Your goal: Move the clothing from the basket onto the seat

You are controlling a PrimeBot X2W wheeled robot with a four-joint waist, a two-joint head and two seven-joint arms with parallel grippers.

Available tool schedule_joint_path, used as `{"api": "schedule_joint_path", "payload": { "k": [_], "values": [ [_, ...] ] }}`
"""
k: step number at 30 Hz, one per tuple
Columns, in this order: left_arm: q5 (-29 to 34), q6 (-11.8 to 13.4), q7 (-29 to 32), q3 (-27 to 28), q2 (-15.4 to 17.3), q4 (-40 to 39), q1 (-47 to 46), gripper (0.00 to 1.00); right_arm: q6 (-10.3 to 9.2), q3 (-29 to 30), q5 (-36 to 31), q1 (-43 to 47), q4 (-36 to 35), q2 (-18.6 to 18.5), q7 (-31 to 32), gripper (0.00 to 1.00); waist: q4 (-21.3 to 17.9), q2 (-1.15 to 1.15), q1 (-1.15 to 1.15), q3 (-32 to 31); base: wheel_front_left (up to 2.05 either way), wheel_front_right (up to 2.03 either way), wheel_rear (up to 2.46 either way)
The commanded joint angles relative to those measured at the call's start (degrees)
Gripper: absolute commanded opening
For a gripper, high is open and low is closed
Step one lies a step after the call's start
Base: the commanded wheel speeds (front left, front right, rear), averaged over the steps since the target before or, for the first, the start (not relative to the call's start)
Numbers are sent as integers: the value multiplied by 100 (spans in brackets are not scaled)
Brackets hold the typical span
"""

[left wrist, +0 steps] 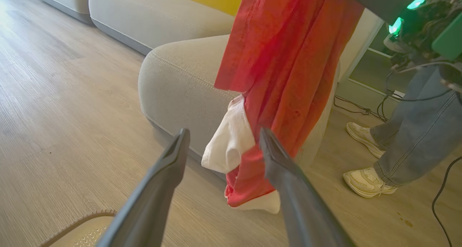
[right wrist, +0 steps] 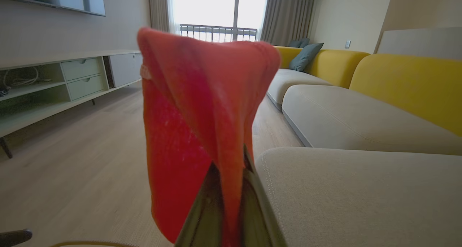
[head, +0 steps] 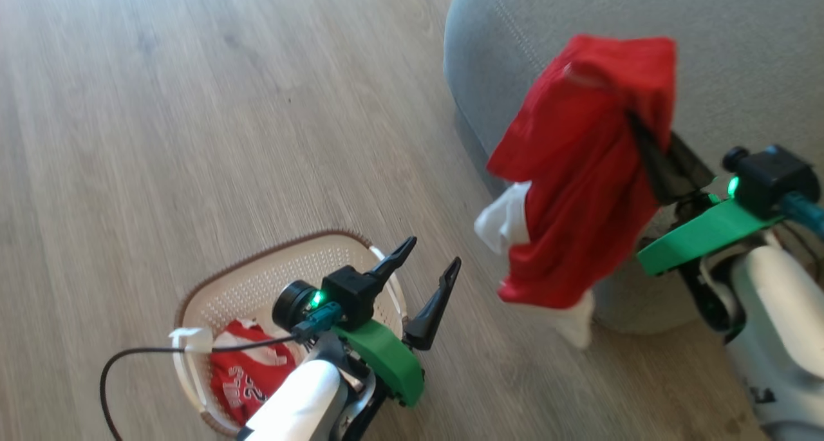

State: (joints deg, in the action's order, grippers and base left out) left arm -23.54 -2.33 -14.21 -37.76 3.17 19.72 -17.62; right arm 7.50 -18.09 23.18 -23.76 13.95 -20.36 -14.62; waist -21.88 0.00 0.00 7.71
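A red garment with white trim (head: pixel 579 170) hangs in the air, pinched at its top by my right gripper (head: pixel 644 146), which is shut on it. It dangles just in front of the rounded corner of the grey seat (head: pixel 740 55). In the right wrist view the red cloth (right wrist: pixel 187 113) drapes over the closed right gripper (right wrist: pixel 232 167), with the seat (right wrist: pixel 361 196) to the right. My left gripper (head: pixel 434 250) stands open and empty above the basket (head: pixel 257 280), which holds another red piece with lettering (head: pixel 248 376). In the left wrist view the open left gripper (left wrist: pixel 224 131) points at the hanging garment (left wrist: pixel 288 59) and the seat (left wrist: pixel 180 81).
A person in jeans and pale shoes (left wrist: pixel 364 182) stands beside the seat, with cables (left wrist: pixel 361 110) on the wooden floor behind. More grey cushions with yellow backs (right wrist: pixel 404 77) run along the wall. A low TV cabinet (right wrist: pixel 54 81) lines the opposite side.
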Motion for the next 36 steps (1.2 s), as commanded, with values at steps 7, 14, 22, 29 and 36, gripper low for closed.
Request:
{"api": "schedule_joint_path", "payload": {
  "k": [7,14,22,29,36],
  "values": [
    [253,41,-78,132,-16,-80,-719,100,-1,786,135,-547,-217,-27,-38,0,189,0,0,980,0,0,0],
    [353,108,-78,303,69,29,-1174,100,-1,1666,1045,-2282,760,110,-26,0,489,0,0,2071,0,0,0],
    [437,140,-79,433,281,-13,-1227,100,-1,2816,750,-4983,2346,-740,206,0,835,0,0,2816,0,0,0],
    [530,-15,-79,353,269,-57,-1273,100,-1,3793,-874,-6985,3195,-1711,524,0,1312,0,0,3125,0,0,0],
    [571,33,-79,433,268,-206,-1150,100,-1,4549,-1885,-7233,3652,-1722,564,0,1358,0,0,3853,0,0,0]
  ]
}}
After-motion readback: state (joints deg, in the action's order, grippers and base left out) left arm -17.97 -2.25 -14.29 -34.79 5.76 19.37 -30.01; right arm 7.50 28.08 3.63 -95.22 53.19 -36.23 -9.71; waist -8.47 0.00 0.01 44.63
